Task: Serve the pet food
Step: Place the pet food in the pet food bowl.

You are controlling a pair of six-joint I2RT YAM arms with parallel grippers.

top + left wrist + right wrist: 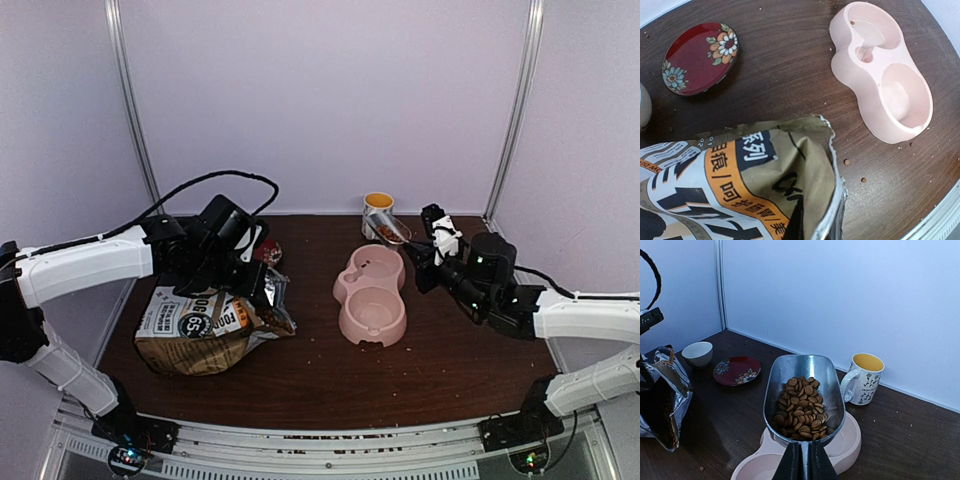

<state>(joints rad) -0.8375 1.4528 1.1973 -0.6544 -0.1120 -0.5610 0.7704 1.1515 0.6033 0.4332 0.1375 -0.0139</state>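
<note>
**Scoop of kibble sitting over the pink bowl**

The right gripper [803, 462] has its fingers squeezed nearly together on the handle of a metal scoop [805, 375]. The pet food [802, 412], little round brown pellets, is heaped in the scoop just ahead of those fingers, above the pink double bowl [852, 437]. Past the fingertips to the right there's a yellow-lined mug [865, 377]. Off to the left are a red flowered saucer [736, 370] and a small white bowl [697, 352]. The left gripper [250, 272] is closed tight by the bag [205, 320]'s torn mouth, but I can't tell if it's pinching the paper.
</note>
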